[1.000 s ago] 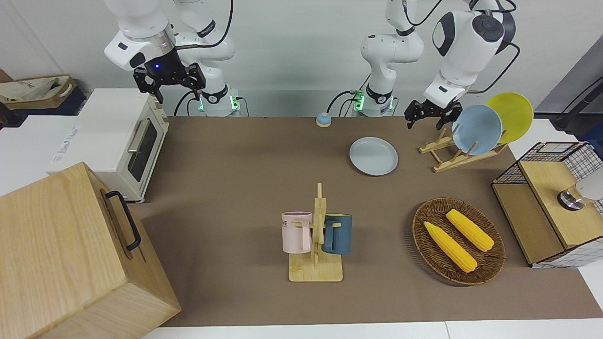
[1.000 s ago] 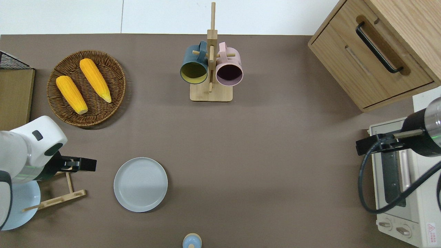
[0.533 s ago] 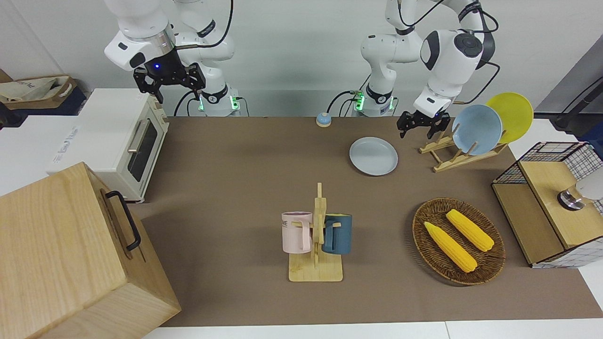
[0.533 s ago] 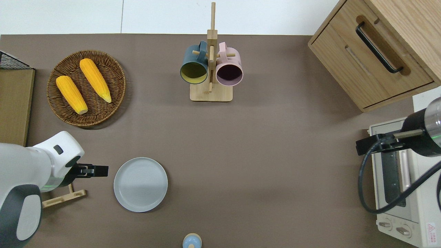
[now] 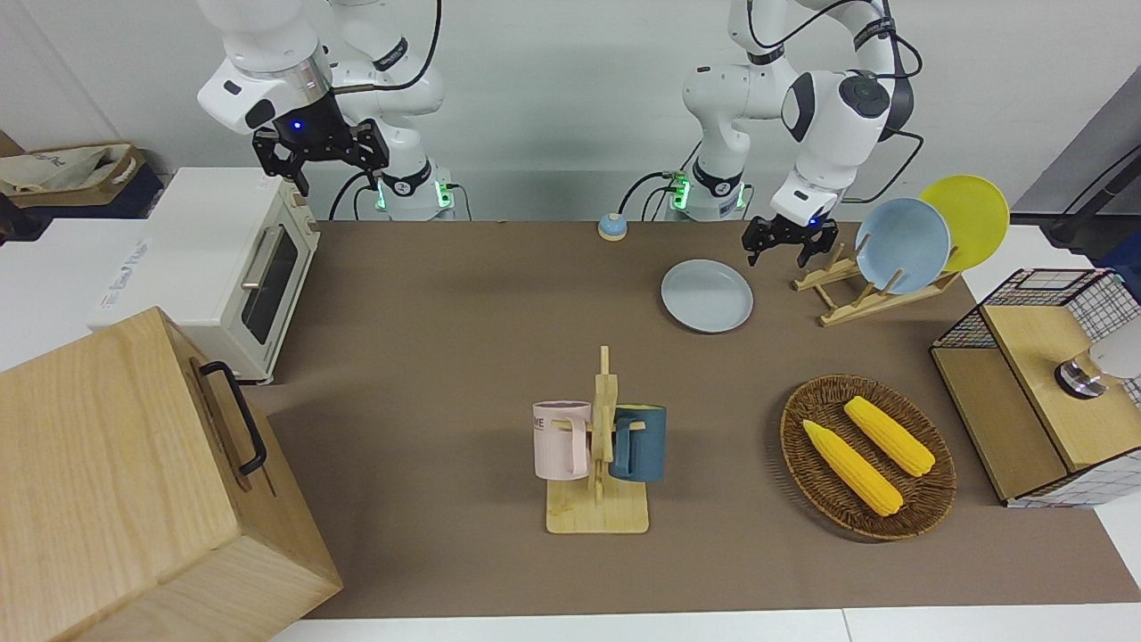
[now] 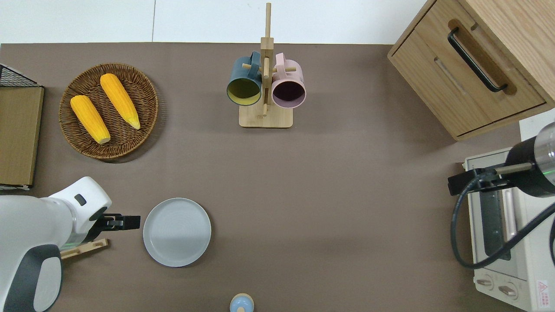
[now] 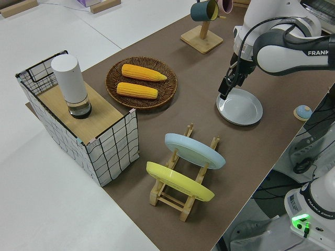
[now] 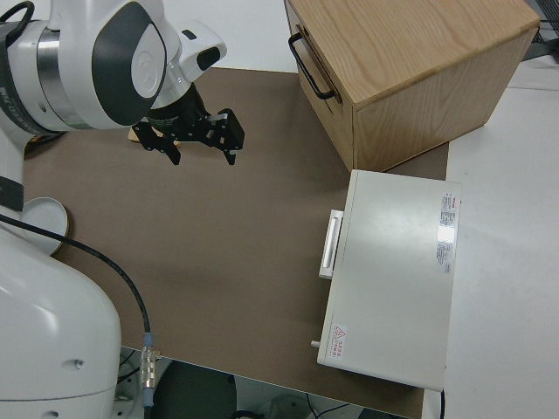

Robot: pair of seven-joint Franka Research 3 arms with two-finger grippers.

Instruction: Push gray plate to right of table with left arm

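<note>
The fingers [image 6: 130,222] of the left gripper [image 5: 783,251] are pointing down and hovering well above the table near the gray plate [image 6: 177,232], on the side toward the left arm's end of the table [image 6: 338,208]. The fingers are spread apart, and they are not touching the plate. The gray plate is lying flat on the brown table, close to the robots' edge, with nothing on it. The left arm [image 6: 39,234] is bending over a wooden plate rack [image 5: 847,290] that is holding a sky-blue plate [image 5: 902,245] and a yellow plate [image 5: 967,218], both standing on edge. The rack is beside the gray plate, more toward the left arm's end. Farther from the robots than the gray plate, a round wicker basket [image 6: 147,104] is holding two ears of corn [image 6: 104,106]. A mug stand [image 6: 265,117] is standing near the middle of the table's farther edge with a dark blue mug [image 6: 243,84] and a pink mug [image 6: 288,86] hanging on it. A small blue bell [image 6: 241,302] is sitting at the robots' edge of the table. The right arm is parked, and its gripper [image 5: 321,165] is showing its fingers spread apart.
</note>
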